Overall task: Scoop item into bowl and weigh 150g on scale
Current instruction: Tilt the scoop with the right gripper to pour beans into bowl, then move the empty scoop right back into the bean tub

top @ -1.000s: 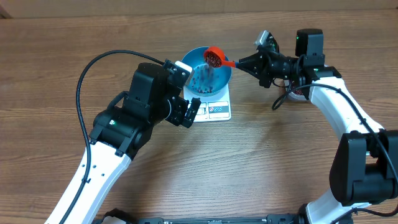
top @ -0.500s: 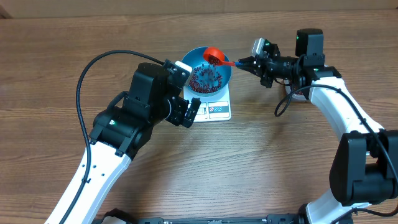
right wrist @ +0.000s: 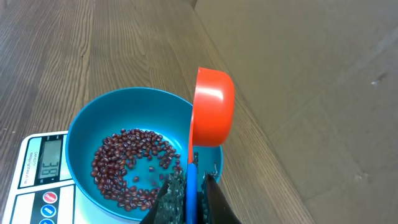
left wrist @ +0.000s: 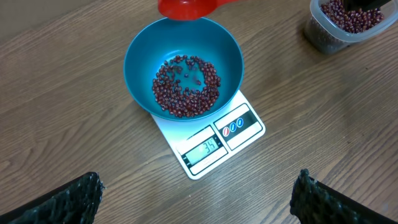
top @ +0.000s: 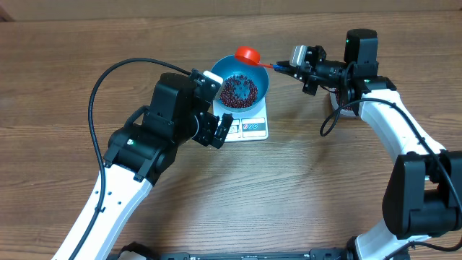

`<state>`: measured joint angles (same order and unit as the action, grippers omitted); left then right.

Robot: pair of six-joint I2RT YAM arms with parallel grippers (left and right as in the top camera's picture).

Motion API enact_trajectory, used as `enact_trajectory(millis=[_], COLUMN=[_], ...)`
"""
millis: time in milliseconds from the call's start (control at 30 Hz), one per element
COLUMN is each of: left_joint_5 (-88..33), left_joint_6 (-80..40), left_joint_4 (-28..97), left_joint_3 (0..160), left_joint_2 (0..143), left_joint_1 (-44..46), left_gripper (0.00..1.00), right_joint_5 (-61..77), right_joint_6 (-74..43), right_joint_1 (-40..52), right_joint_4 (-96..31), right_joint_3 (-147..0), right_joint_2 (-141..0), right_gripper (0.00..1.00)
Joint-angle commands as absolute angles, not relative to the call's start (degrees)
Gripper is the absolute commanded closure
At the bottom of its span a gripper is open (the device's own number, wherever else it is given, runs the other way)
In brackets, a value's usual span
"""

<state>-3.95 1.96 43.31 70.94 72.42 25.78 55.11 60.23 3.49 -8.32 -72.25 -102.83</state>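
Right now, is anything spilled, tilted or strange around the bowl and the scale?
Nothing stands out. The beans all lie inside the blue bowl, which sits level on the scale; I see no beans on the table.

I had the bowl (left wrist: 142,57) sitting on the scale (left wrist: 219,147), with the beans (left wrist: 186,87) lying inside it. The scoop (left wrist: 183,7) hung over the bowl's far rim. The tub (left wrist: 323,38) stood on the table (left wrist: 311,124), off to the scale's right.

Robotics lab bench. Wood-grain table (top: 325,195), with left arm (top: 137,155) and right arm (top: 404,126) based at 6 o'clock. Digital scale (top: 250,128) near centre; tan panel (top: 144,7) along 12 o'clock.
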Motion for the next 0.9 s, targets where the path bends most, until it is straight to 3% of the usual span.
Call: enact_trajectory(millis=[0,333,533,867], left_joint_5=[-4.5,-4.5,-4.5,-4.5], left_joint_6=[3.0,3.0,3.0,3.0], left_joint_4=[43.3,43.3,43.3,43.3], left_joint_3=[70.5,70.5,70.5,70.5], left_joint_2=[72.8,72.8,72.8,72.8], left_joint_1=[25.6,25.6,25.6,25.6], left_gripper=[0.00,0.00,0.01,0.00], right_joint_5=[55.8,50.2,27.4,-5.3], right_joint_6=[54.8,29.5,20.3,19.3], right_joint_1=[3.8,3.0,2.1,2.1], right_joint_4=[-8.2,-11.4,-22.7,-35.0], right_joint_3=[-72.4,-72.4,-72.5,-72.5], right_joint_2=[-102.9,-97.7,-88.0,-76.9], right_gripper=[0.96,0.96,0.96,0.96])
